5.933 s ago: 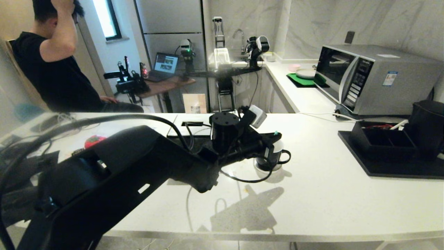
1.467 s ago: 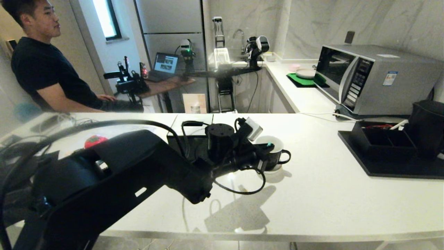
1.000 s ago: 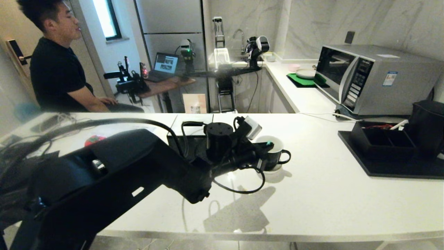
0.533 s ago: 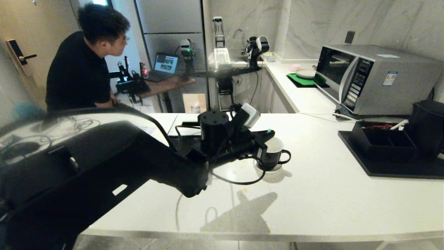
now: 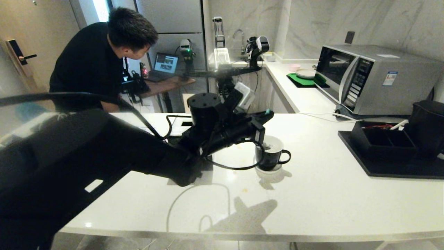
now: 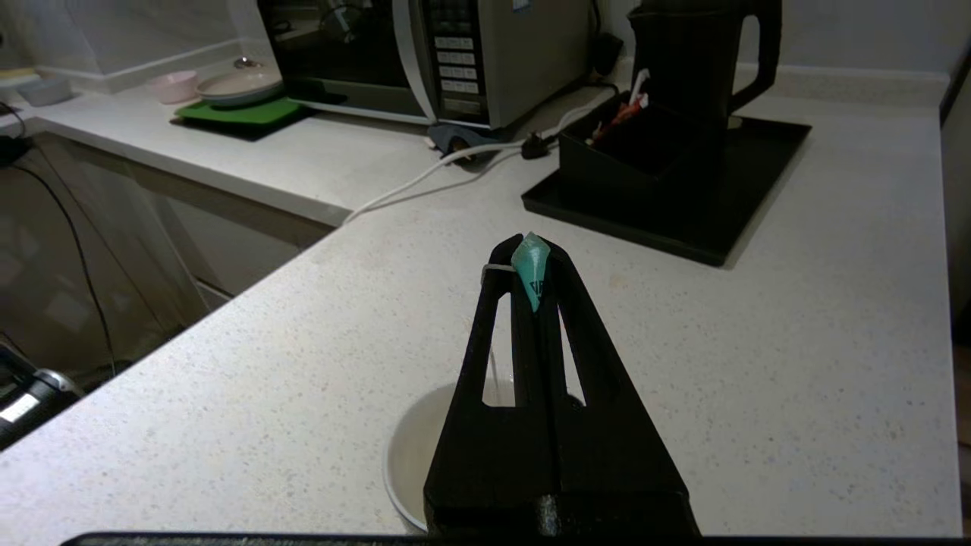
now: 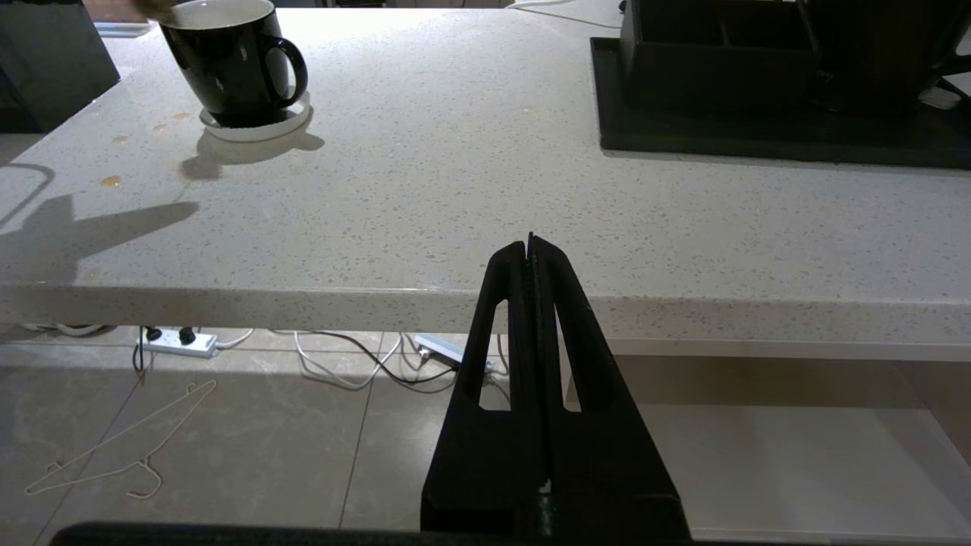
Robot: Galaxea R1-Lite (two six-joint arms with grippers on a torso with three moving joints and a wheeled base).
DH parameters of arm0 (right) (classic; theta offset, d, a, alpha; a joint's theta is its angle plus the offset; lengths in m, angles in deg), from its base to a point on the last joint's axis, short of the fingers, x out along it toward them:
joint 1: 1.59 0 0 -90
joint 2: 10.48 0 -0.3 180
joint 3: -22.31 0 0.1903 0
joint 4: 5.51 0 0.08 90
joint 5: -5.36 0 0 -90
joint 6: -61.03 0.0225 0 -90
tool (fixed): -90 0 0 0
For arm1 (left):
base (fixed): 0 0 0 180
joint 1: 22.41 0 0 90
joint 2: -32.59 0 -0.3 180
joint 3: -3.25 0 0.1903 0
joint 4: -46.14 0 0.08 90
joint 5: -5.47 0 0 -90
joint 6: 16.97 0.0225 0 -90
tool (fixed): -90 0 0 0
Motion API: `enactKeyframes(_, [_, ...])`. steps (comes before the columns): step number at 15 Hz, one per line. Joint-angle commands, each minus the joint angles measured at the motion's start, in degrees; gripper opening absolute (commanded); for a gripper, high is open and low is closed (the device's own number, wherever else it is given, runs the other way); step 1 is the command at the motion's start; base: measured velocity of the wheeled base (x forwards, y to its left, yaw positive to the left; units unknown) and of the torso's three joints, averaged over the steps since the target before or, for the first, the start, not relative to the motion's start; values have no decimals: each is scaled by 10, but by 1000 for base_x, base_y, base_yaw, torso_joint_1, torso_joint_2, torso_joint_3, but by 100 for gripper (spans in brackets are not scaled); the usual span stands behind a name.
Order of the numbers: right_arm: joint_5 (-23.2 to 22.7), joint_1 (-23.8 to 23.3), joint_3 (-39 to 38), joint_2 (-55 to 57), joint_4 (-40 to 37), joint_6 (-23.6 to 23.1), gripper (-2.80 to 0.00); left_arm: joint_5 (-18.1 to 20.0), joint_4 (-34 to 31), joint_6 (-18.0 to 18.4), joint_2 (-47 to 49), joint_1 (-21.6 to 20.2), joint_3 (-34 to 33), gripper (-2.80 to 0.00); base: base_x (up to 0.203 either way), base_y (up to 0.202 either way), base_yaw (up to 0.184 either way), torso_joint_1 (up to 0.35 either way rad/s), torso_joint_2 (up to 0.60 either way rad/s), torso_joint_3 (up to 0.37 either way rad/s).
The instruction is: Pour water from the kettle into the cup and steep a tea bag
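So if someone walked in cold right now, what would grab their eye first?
Probably the big black left arm reaching across the white counter, its left gripper shut on a small teal tag above the black cup, with a thin string dropping toward the cup's white inside. Next, the person in black leaning in at the counter's far left, and the microwave at far right.

Left gripper point(image 6: 533, 262) extended level with jaws closed, right gripper point(image 7: 530, 246) parked low, jaws closed.
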Motion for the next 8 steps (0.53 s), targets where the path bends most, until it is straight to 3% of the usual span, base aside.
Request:
enactKeyframes(1, [0, 0, 0, 0, 0, 0, -280, 1, 3, 0, -11, -2, 3, -280, 0, 0, 0, 0, 0, 0])
enactKeyframes(8, [0, 0, 0, 0, 0, 0, -280, 20, -3, -3, -45, -23, 10, -280, 0, 0, 0, 0, 0, 0])
